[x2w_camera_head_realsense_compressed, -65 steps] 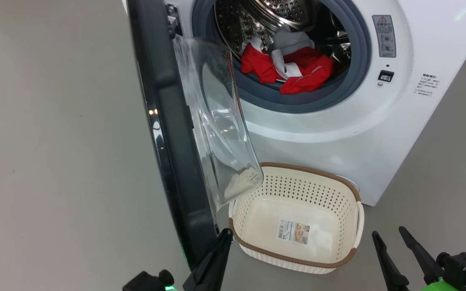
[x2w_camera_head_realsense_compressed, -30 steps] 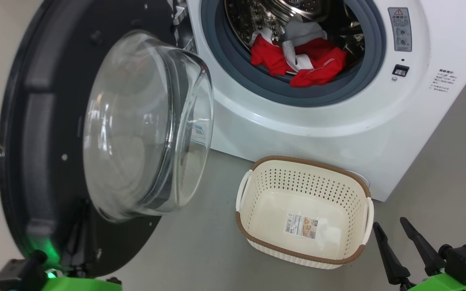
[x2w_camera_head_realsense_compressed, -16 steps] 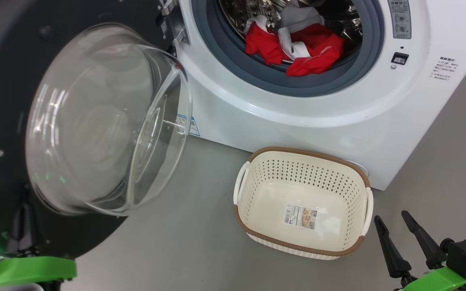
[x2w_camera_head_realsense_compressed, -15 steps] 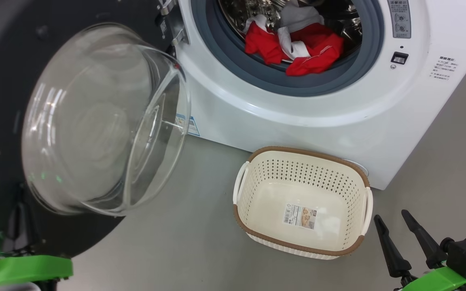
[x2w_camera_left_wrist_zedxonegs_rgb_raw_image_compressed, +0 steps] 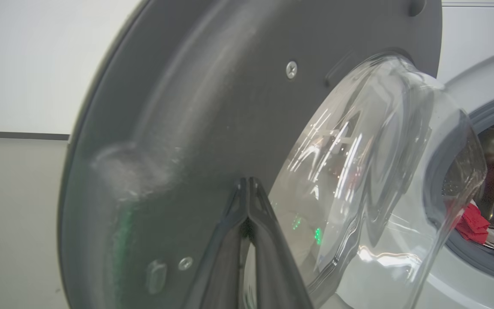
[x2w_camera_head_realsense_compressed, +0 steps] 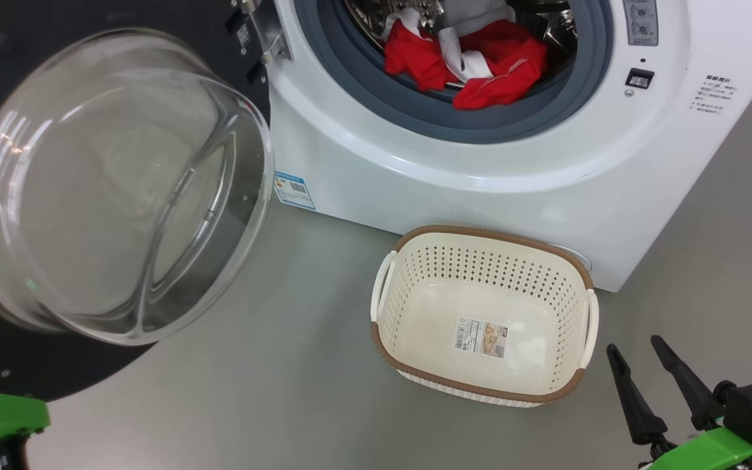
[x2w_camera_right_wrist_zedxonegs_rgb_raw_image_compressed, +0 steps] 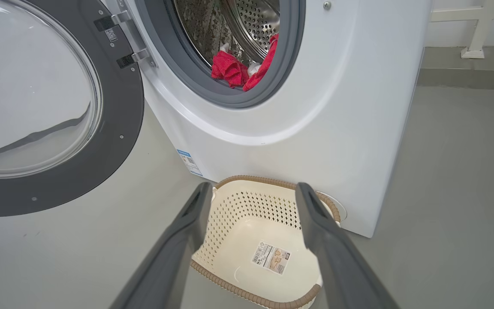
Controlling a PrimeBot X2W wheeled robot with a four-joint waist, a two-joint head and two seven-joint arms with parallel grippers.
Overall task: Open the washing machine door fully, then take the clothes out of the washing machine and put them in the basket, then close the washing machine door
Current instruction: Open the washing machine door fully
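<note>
Here, grey floor [x2w_camera_head_realsense_compressed: 284, 391] (white wall [x2w_camera_right_wrist_zedxonegs_rgb_raw_image_compressed: 448, 34] behind) bears basket [x2w_camera_head_realsense_compressed: 493, 233] and washing machine [x2w_camera_head_realsense_compressed: 454, 196].

You see the washing machine door [x2w_camera_head_realsense_compressed: 111, 186] swung wide open leftward. The clothes [x2w_camera_head_realsense_compressed: 474, 59], red, white and grey, lie heaped inside the washing machine [x2w_camera_head_realsense_compressed: 454, 176]. The basket [x2w_camera_head_realsense_compressed: 480, 274] stands upright just before it, bottom sticker visible.

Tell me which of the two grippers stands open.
The right gripper, beside the basket: its two fingers stand wide apart with nothing between them. The left gripper has its fingers pressed together near the washing machine door.
</note>
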